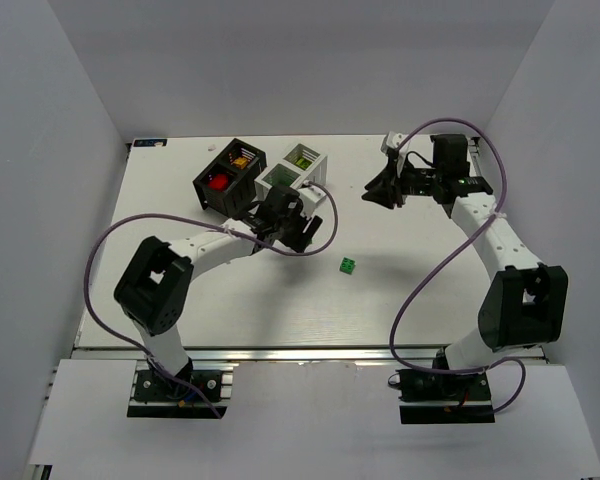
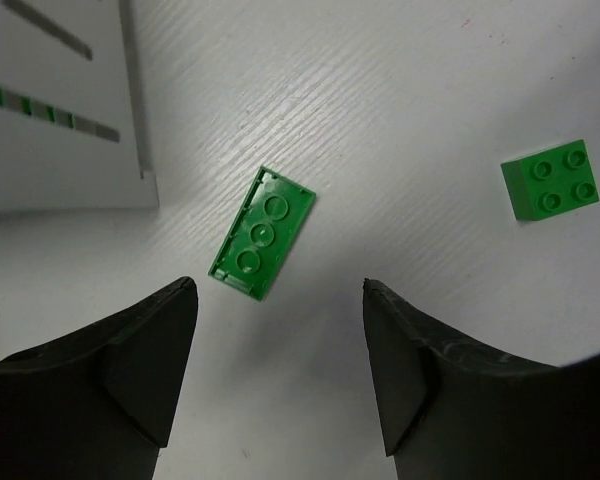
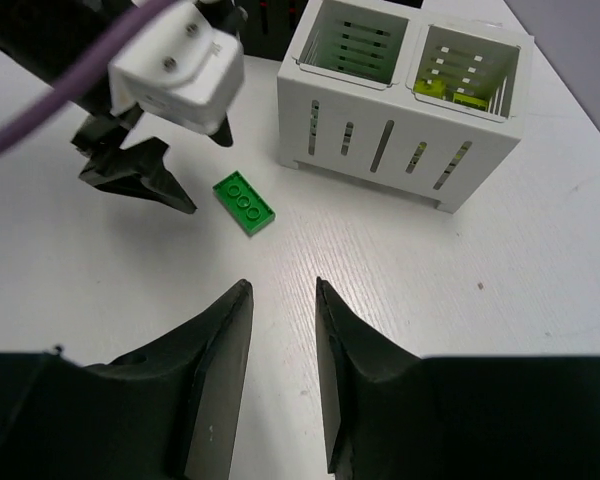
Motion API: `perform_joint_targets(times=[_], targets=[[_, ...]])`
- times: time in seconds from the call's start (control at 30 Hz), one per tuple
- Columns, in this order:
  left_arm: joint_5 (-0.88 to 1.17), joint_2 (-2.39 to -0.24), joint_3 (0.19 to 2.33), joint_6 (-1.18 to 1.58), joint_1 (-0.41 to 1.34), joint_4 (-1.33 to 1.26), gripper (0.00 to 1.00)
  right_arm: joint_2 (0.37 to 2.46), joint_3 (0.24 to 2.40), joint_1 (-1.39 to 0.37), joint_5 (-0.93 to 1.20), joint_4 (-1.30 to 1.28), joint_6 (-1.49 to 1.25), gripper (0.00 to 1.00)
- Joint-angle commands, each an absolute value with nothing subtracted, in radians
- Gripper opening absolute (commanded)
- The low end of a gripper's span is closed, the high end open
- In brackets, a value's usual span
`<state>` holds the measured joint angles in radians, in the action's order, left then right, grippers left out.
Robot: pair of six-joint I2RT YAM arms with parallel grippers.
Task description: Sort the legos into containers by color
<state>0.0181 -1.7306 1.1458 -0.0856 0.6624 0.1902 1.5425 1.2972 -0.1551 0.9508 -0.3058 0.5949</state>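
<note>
A flat green lego [image 2: 263,232] lies underside up on the table just ahead of my left gripper [image 2: 280,290], which is open with nothing between its fingers. The same lego [image 3: 244,203] shows in the right wrist view beside the left gripper's fingers [image 3: 140,172]. A small square green lego [image 2: 551,180] sits apart to the right [image 1: 348,265]. My right gripper [image 3: 280,285] hovers over bare table, its jaws narrowly open and empty. The white container [image 3: 410,150] holds a yellow-green lego [image 3: 440,88]. The black container [image 1: 210,195] holds a red lego [image 1: 218,183] and an orange-yellow one [image 1: 242,158].
The two containers stand side by side at the back left of the table [image 1: 230,300]. White walls close in the left, back and right sides. The right arm [image 1: 500,240] reaches in from the right, with its gripper [image 1: 385,188] right of the white container [image 1: 315,170].
</note>
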Motion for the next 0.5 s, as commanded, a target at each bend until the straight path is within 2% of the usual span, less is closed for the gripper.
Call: perform_joint_targets(times=[0.0,0.47], targets=[[0.077,-1.779,1.23,-0.192,0.667,0.264,0.76,1.494,1.273,-0.138,0.983,-0.304,0.601,0.37],[0.02,-1.953,1.394,-0.291,0.69,0.279,0.74,1.491,1.239,-0.094,0.989,-0.295,0.569,0.37]])
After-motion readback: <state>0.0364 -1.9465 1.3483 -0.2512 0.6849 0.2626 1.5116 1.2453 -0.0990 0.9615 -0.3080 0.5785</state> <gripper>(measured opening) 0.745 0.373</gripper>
